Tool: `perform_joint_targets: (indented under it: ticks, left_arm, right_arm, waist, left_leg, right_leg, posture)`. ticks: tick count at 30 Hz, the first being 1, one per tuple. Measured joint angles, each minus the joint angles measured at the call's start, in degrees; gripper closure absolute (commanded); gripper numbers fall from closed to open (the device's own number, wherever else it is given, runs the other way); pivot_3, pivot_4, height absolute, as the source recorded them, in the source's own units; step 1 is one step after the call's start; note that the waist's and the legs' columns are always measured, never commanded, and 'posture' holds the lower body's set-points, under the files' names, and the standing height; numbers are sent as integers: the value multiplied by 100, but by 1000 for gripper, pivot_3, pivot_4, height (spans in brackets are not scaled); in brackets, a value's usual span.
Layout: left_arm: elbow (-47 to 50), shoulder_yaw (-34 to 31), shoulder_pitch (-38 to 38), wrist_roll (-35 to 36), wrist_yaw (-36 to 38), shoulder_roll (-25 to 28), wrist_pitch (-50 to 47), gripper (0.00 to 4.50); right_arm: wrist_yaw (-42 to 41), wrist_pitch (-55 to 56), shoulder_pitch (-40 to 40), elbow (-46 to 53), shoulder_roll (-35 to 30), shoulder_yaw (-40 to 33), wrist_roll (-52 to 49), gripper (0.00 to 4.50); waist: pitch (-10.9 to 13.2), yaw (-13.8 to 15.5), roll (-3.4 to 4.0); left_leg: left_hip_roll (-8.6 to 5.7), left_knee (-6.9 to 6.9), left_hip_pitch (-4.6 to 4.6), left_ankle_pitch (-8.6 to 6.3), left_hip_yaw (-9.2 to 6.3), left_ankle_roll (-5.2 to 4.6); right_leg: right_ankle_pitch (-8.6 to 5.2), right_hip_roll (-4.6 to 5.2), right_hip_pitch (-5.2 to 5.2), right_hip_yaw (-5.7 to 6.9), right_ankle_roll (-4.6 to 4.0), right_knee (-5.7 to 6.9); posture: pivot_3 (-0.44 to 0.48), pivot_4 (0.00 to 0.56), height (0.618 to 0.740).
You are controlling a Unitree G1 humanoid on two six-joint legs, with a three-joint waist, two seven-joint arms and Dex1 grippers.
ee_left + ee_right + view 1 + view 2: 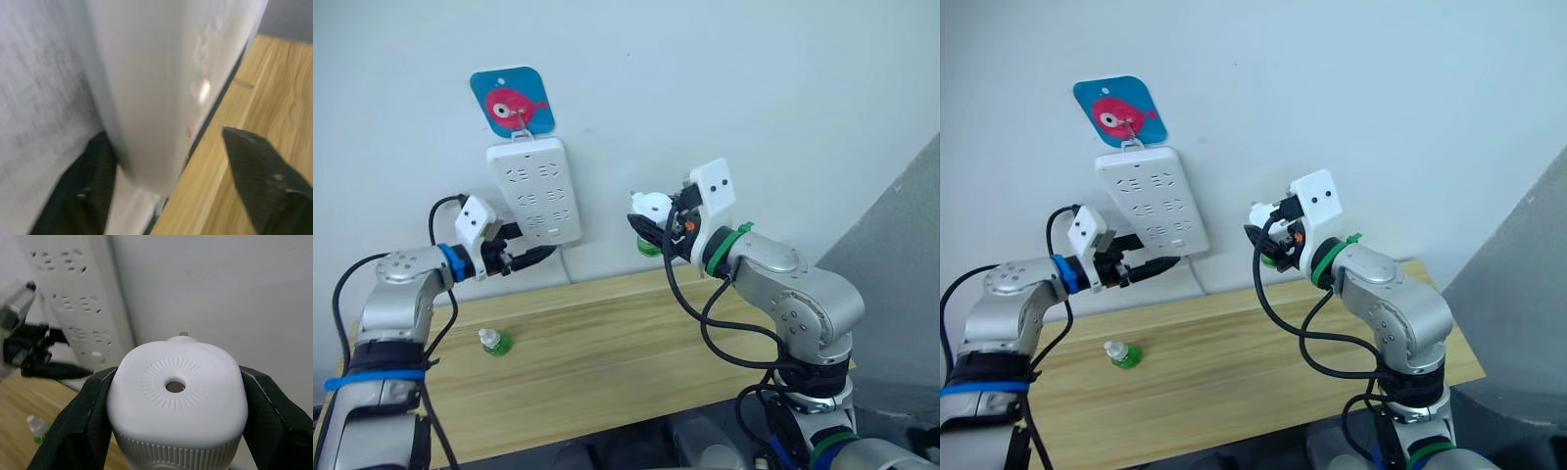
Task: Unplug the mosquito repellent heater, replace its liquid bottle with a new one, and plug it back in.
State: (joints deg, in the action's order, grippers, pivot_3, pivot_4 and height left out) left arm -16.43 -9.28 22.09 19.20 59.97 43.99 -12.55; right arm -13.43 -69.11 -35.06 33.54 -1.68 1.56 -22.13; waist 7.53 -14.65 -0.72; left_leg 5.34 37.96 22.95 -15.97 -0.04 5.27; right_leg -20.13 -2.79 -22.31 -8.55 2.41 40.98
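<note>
The white mosquito repellent heater [653, 208] is held in the air right of the power strip, with my right gripper [648, 225] shut on it. Its round vent hole faces the right wrist camera [175, 387], and a green liquid bottle [649, 246] hangs beneath it. Another small green bottle [494, 342] with a white cap stands on the wooden table [607, 362] at the left. My left gripper [533, 247] is open at the lower end of the white power strip [536, 191] on the wall, one finger on each side of its edge [161, 98].
A blue square hook plate with a pink fish [512, 102] holds the power strip on the white wall. The strip's white cable [566, 264] drops behind the table. A grey panel [901, 255] stands at the right.
</note>
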Motion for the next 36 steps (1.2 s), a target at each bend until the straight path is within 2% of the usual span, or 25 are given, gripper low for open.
perform_joint_targets:
  ticks: [3, 7, 11, 14, 18, 22, 30, 36]
  left_arm:
    - [919, -498, -808, 262, -208, 81, -282, 810]
    - [2645, -1138, -1988, 766, -678, -59, -808, 810]
    - [4212, -1183, -2709, 1605, -804, -122, -1520, 810]
    - [5019, -834, -2761, 1975, -941, -296, -1742, 810]
    - [5082, -278, -2193, 1929, -1480, -814, -1742, 810]
    - [4670, 422, -1282, 1542, -1906, -1529, -1487, 810]
    - [3965, 920, -743, 1162, -1865, -1932, -1040, 810]
    - [3785, 1019, -463, 1102, -1812, -2182, -813, 810]
  right_arm:
    - [88, -21, 39, 9, 149, -384, -189, 1367]
    - [227, -24, 257, 71, 426, -944, -473, 1367]
    - [209, -13, 443, 240, 460, -1279, -878, 1368]
    - [220, -9, 529, 267, 583, -1555, -1282, 1368]
    - [442, 39, 523, 274, 1006, -1902, -1925, 1368]
    - [1115, 93, 516, 211, 1022, -2275, -2803, 1368]
    - [2545, 680, 519, -39, 1020, -2311, -4581, 1369]
    - [3456, 1402, 582, -148, 997, -1922, -5793, 1371]
  waist:
    - [0, -2, -1]
    - [-2, 49, -3]
    - [-7, 121, -12]
    - [-9, 177, -14]
    - [-15, 194, -18]
    - [-27, 203, -34]
    - [-35, -4, -26]
    - [-46, -33, -27]
  left_leg:
    - [10, -15, 7, -1, -4, 4]
    - [11, -19, 14, -2, -4, 6]
    - [0, -9, 9, -7, 2, -4]
    - [-10, -5, 2, -7, 5, -7]
    - [-10, 0, -2, -4, -2, -8]
    - [-31, 6, 3, -3, -5, -8]
    - [-37, -2, 6, 6, -7, 7]
    - [-42, 6, 5, 10, -12, -4]
  right_leg:
    - [-6, 5, -4, 3, -10, -13]
    - [-12, 16, -4, -2, -19, -15]
    - [-13, 10, 8, 5, -18, -8]
    - [-11, 9, 12, 5, -14, 1]
    - [-6, -1, 14, 11, -13, 9]
    - [-3, 7, 19, 7, -8, 4]
    - [-3, 11, 13, -5, -7, 4]
    - [-3, 12, 18, -1, -6, 11]
  posture:
    - [-183, 98, 735]
    - [-159, 91, 735]
    - [-147, 82, 735]
    - [-151, 73, 735]
    - [-167, 66, 735]
    - [-172, 61, 735]
    - [-201, 53, 735]
    - [-212, 50, 735]
